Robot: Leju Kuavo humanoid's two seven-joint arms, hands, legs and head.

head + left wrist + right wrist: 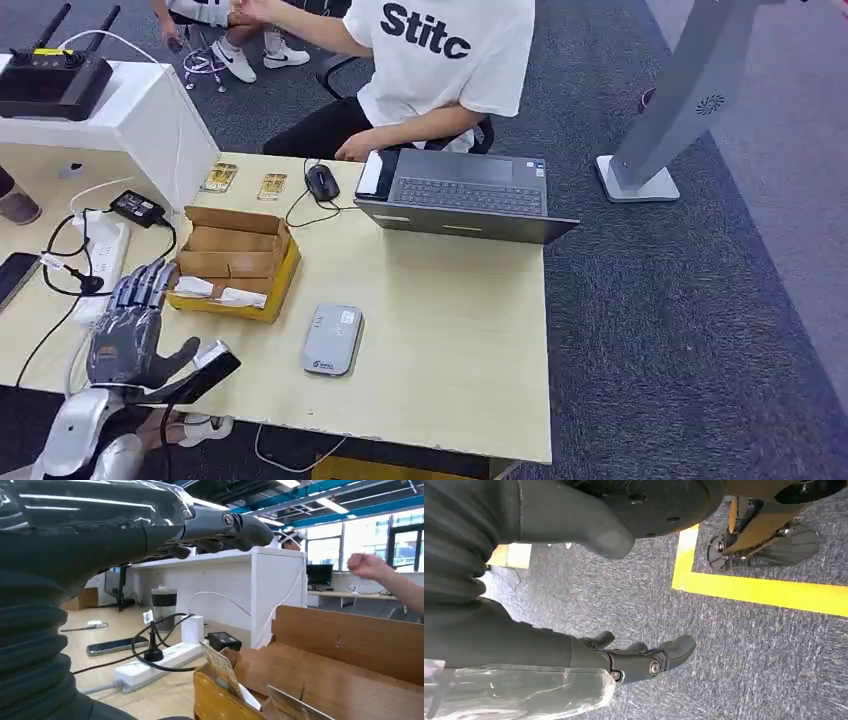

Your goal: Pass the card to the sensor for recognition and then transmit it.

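The fingers (143,285) of the left hand (128,335) are stretched forward and a little apart, holding nothing, their tips just at the near corner of the yellow-sided cardboard box (235,262); the thumb juts toward the grey sensor (332,339). From the left wrist view the fingers hang in the air above the box, with the cards (222,669) standing on edge inside its near wall. A card of this kind is likely thin, light, stiff and slick-faced, so I judge the best hold is a pinch on the free upper edge, thumb on one face and a finger on the other, rather than a scoop from below (the box wall leaves little room for that). Two more cards (245,182) lie flat on the table (450,340) near the black mouse (321,182), well apart from the hand. The right hand (644,657) hangs beside the body over grey carpet, fingers stretched out nearly straight and empty. A person (430,60) sits behind the laptop (465,195); the shirt reads "Stitc", the rest hidden. The sensor carries a small mark, too small to read.
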